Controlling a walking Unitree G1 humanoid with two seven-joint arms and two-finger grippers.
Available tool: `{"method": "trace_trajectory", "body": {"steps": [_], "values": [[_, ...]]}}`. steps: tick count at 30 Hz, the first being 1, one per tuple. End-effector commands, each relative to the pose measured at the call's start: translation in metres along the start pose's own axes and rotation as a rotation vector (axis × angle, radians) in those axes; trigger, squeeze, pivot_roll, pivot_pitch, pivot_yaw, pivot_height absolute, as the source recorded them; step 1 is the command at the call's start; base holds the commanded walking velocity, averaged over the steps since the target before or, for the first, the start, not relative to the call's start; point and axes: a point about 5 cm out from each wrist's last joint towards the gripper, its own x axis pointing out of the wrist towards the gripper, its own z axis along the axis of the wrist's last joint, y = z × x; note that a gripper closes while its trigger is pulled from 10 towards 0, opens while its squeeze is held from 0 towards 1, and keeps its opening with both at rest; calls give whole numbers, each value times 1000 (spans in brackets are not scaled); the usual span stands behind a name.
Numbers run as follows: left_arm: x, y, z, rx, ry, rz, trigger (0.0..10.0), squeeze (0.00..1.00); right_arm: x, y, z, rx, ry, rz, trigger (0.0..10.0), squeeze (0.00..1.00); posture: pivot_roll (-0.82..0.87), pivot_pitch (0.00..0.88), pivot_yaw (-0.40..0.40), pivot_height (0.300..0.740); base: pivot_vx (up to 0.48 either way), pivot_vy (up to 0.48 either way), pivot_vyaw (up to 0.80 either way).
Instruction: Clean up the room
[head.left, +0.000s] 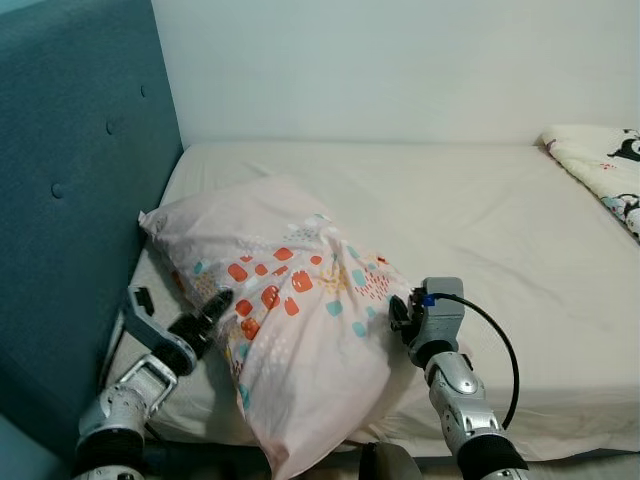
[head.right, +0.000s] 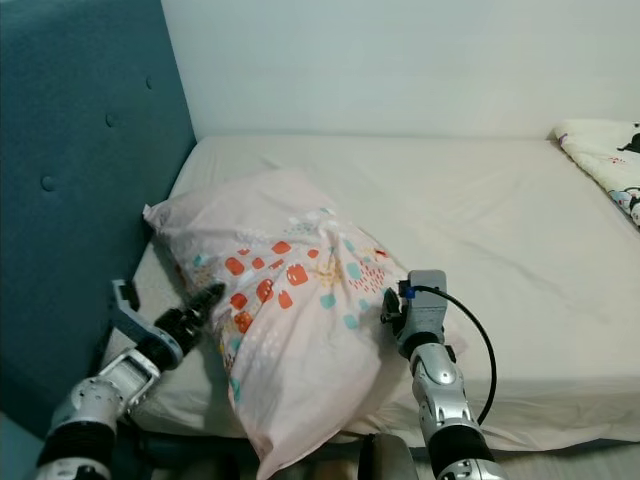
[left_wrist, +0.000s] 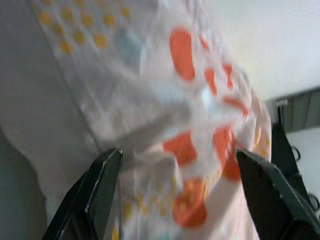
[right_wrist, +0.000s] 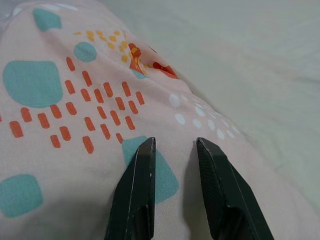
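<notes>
Bed (head.left: 480, 230): left gripper (head.left: 205, 312), right gripper (head.left: 400, 315) flank pillow (head.left: 300, 340).

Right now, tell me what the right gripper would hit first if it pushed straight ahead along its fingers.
The right gripper would most likely meet the patterned pillow first: its slightly parted fingertips already sit at the pink cover, by a teal patch. Actual contact is hard to judge.

We see a bed (head.left: 480, 230) with a pale cream sheet, pushed into a corner. A plain white wall (head.left: 400, 60) runs behind it, and a teal buttoned headboard (head.left: 70, 180) stands along its left side. A patterned blanket (head.left: 605, 170) lies at the far right edge.
</notes>
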Motion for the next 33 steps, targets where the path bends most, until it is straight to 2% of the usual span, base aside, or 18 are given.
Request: {"method": "trace_trajectory", "body": {"steps": [1, 6, 12, 16, 17, 18, 22, 24, 25, 27, 28, 31, 33], "values": [[2, 0, -15, 35, 61, -2, 10000, 1000, 0, -1, 0, -4, 10, 10, 10000, 0, 24, 28, -82, 571, 0, 0, 0], [6, -2, -22, 67, 83, -5, 10000, 1000, 0, -1, 0, -7, 12, 18, 10000, 0, 16, 29, -87, 561, 0, 0, 0], [12, 3, -18, 71, 31, 40, 10000, 1000, -3, -1, -2, -21, 23, 43, 10000, 0, -6, 34, -89, 561, 0, 0, 0], [14, 1, -19, 5, 28, 16, 10000, 1000, -5, -2, -4, -20, 28, 46, 10000, 0, -9, 37, -85, 561, 0, 0, 0], [16, -3, -19, -77, 9, -14, 10000, 1000, -6, -2, -5, -19, 30, 47, 10000, 0, -12, 42, -82, 561, 0, 0, 0], [17, -5, -20, -108, 5, -32, 10000, 1000, -6, -1, -5, -18, 32, 47, 10000, 0, -12, 43, -83, 561, 0, 0, 0], [20, -8, -23, -132, 8, -58, 10000, 1000, -7, -1, -7, -17, 37, 47, 10000, 0, -12, 43, -83, 561, 0, 0, 0], [29, -23, -37, -110, 59, -139, 10000, 1000, -9, 2, -10, -14, 49, 54, 10000, 0, -12, 49, -85, 561, 0, 0, 0], [29, -23, -37, -110, 59, -139, 10000, 1000, -9, 2, -10, -14, 49, 54, 10000, 0, -12, 49, -85, 561, 0, 0, 0], [35, -35, -43, -112, 81, -197, 10000, 1000, -9, 3, -11, -14, 53, 58, 10000, 0, -15, 52, -84, 561, 0, 0, 0], [35, -35, -43, -112, 81, -197, 10000, 1000, -9, 3, -11, -14, 53, 58, 10000, 0, -15, 52, -84, 561, 0, 0, 0], [43, -50, -45, -115, 97, -263, 10000, 1000, -9, 5, -11, -12, 54, 62, 10000, 0, -18, 55, -82, 561, 0, 0, 0], [46, -55, -45, -108, 100, -278, 10000, 1000, -9, 5, -11, -12, 54, 63, 10000, 0, -18, 56, -81, 561, 0, 0, 0]]}}
